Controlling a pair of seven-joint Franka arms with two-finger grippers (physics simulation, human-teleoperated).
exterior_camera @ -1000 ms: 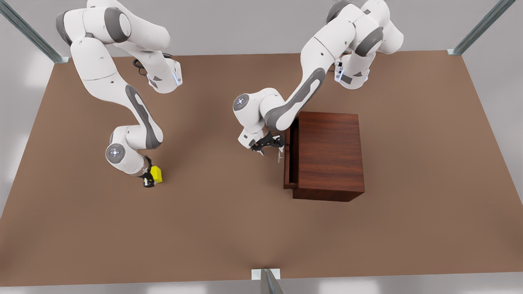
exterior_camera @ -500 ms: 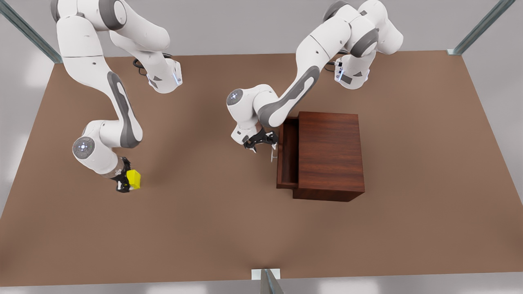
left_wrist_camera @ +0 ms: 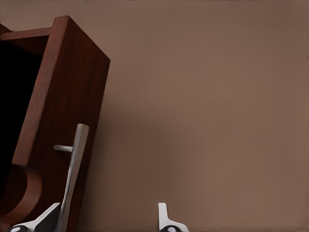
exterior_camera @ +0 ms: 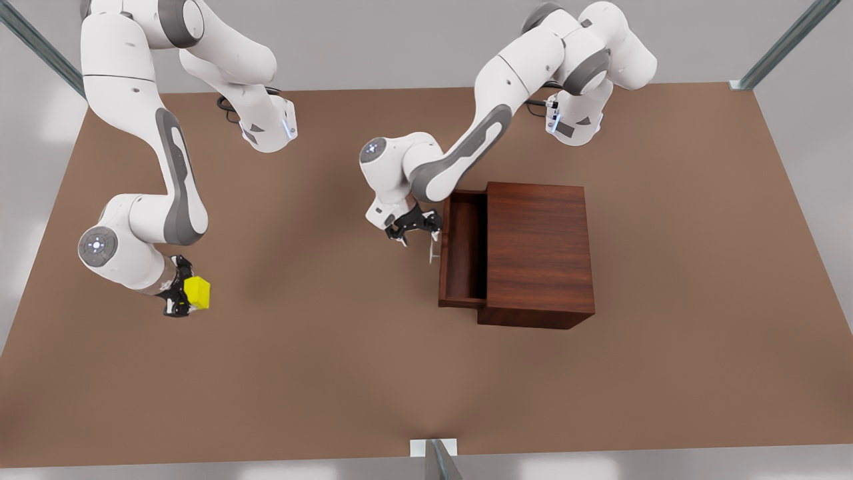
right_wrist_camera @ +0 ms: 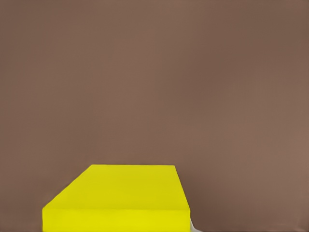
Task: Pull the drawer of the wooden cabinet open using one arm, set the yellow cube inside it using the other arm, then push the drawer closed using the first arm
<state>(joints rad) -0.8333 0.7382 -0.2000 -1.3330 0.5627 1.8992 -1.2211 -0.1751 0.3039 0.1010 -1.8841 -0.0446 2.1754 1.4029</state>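
The wooden cabinet (exterior_camera: 540,253) stands right of the table's middle in the front view. Its drawer (exterior_camera: 444,267) sticks out toward the front view's left, its inside bare. My left gripper (exterior_camera: 426,235) is at the silver handle (exterior_camera: 433,252). In the left wrist view the left gripper (left_wrist_camera: 106,220) is open, with the handle (left_wrist_camera: 72,174) between its fingers, close against one fingertip (left_wrist_camera: 48,217). At the front view's far left my right gripper (exterior_camera: 183,297) is shut on the yellow cube (exterior_camera: 198,293), which also appears as the yellow cube (right_wrist_camera: 116,198) above bare table in the right wrist view.
The brown table (exterior_camera: 333,373) spreads wide between the two grippers and in front of the cabinet. Both arm bases (exterior_camera: 266,130) stand at the far edge. Metal frame posts (exterior_camera: 436,460) mark the table's edges and corners.
The drawer has slid farther out toward the front view's left with my left gripper at its handle. My right gripper has carried the yellow cube leftward and slightly nearer in the front view.
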